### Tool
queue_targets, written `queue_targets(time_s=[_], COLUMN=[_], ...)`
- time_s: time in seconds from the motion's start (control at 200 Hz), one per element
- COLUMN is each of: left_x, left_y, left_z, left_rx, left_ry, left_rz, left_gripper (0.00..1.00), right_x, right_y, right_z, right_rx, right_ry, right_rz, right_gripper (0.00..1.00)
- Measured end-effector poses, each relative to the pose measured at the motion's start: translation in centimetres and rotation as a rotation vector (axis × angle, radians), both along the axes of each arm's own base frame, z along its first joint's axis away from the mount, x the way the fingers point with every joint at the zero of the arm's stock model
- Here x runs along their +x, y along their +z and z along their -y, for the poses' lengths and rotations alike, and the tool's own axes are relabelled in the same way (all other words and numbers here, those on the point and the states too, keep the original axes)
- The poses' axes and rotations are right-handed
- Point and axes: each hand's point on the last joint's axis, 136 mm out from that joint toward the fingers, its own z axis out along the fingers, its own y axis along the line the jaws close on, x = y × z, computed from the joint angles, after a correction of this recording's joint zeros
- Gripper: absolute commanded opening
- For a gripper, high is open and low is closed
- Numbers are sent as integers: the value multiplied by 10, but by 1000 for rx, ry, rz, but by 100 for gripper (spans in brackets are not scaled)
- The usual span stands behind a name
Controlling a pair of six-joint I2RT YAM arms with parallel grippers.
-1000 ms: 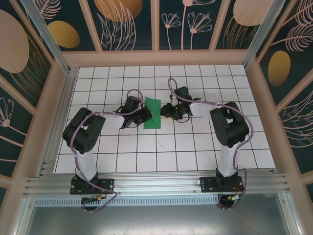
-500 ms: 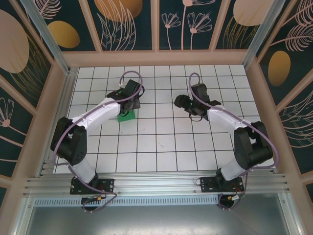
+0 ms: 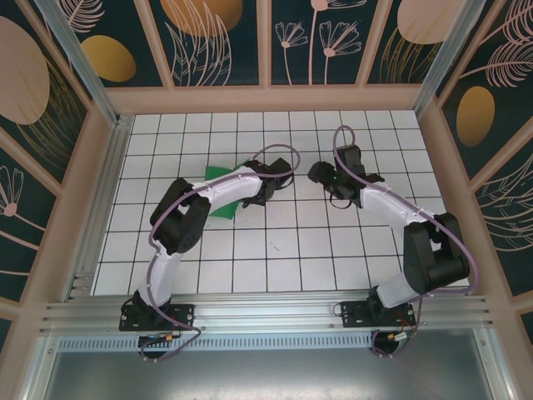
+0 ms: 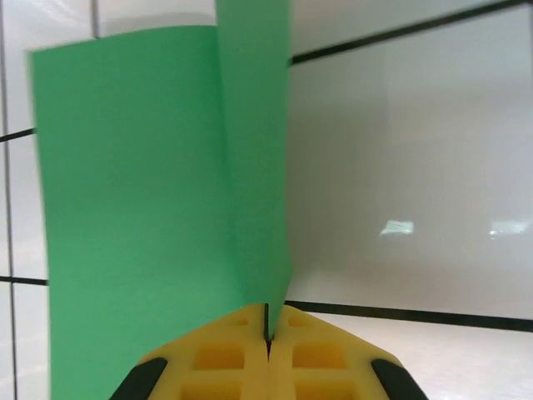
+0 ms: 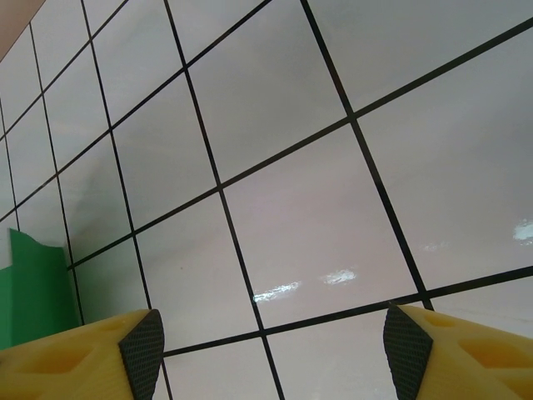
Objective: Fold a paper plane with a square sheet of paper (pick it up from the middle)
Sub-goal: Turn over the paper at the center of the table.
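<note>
The square sheet of paper (image 3: 219,175) is green and folded. It lies left of centre on the white tiled table (image 3: 283,250), partly under my left forearm. My left gripper (image 3: 247,197) is shut on it. In the left wrist view the yellow fingertips (image 4: 229,354) pinch the near edge of the paper (image 4: 133,208), and one flap stands up along a crease. My right gripper (image 3: 320,173) hangs open over bare tiles right of centre, apart from the paper. In the right wrist view its pads (image 5: 143,350) stand wide apart around the gripper's gap (image 5: 275,350), with a green paper corner (image 5: 33,292) at the far left.
Wooden walls with painted panels (image 3: 266,96) enclose the table on three sides. An aluminium rail (image 3: 266,312) carrying both arm bases runs along the near edge. Bare tiles lie in front of both grippers.
A second ago both grippers met at the paper in the middle. The right gripper let go, opened and drew back right. The left gripper carried the paper left, then swung back toward centre.
</note>
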Motion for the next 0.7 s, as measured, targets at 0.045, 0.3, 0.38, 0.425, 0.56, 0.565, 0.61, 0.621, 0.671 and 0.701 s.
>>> queue_targets(time_s=[0.045, 0.3, 0.38, 0.425, 0.56, 0.565, 0.61, 0.621, 0.671, 0.701], left_x=[-2, -13, -13, -12, -12, -12, -14, -15, -17, -18], left_y=[-4, -19, -16, -13, 4, 6, 19, 23, 44, 61], left_z=[9, 41, 48, 55, 85, 87, 96, 99, 109, 115], left_rx=[5, -39, -68, -98, -261, -274, -342, -360, -440, -492], left_ry=[-16, -76, -85, -98, -144, -148, -165, -172, -201, -219], left_rz=[-6, -54, -62, -70, -82, -82, -80, -79, -65, -50], left_gripper=[9, 23, 29, 34, 44, 45, 50, 51, 54, 55], right_x=[0, 0, -1, -1, 0, 0, 0, 0, -1, -2], right_y=[-1, 0, 4, 8, 17, 17, 19, 19, 19, 19], right_z=[1, 6, 9, 11, 19, 19, 21, 21, 19, 18], right_rx=[1, 6, 10, 14, 20, 20, 23, 24, 33, 41], right_ry=[-6, -27, -36, -47, -73, -74, -76, -77, -68, -57], right_rz=[-5, -10, -5, 4, 27, 27, 31, 31, 28, 24], right_gripper=[73, 73, 73, 73, 74, 74, 74, 75, 75, 76])
